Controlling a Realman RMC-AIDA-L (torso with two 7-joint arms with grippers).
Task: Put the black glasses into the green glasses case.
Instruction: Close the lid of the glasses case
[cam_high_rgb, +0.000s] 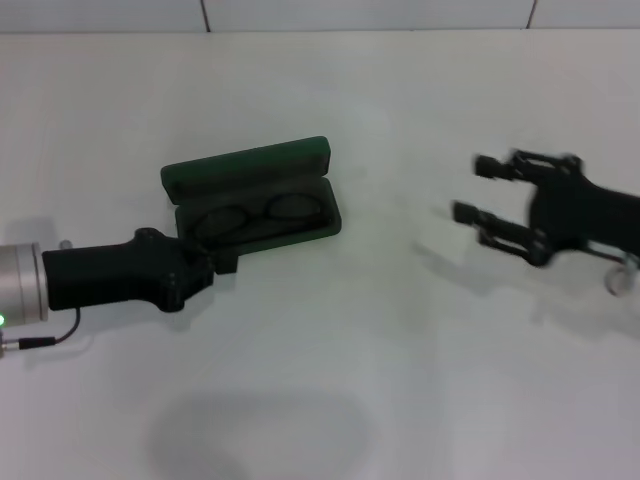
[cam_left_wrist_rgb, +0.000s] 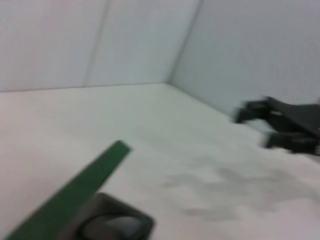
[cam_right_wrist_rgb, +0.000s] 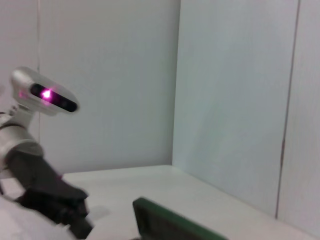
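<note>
The glasses (cam_high_rgb: 258, 217) lie inside the open case (cam_high_rgb: 250, 200); left gripper (cam_high_rgb: 222, 262), grip unclear, hovers over its near corner; right gripper (cam_high_rgb: 470, 190) hangs partly open, well apart.

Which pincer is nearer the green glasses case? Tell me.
Left. The left pincer hovers over the green glasses case's front corner; the right pincer hovers apart, well off to its right.

— Can any text, label, brand or number be read?
— None can be read. No lettering can be made out on the lid of the green glasses case (cam_high_rgb: 250, 165), at about 10 o'clock from the table's middle.
</note>
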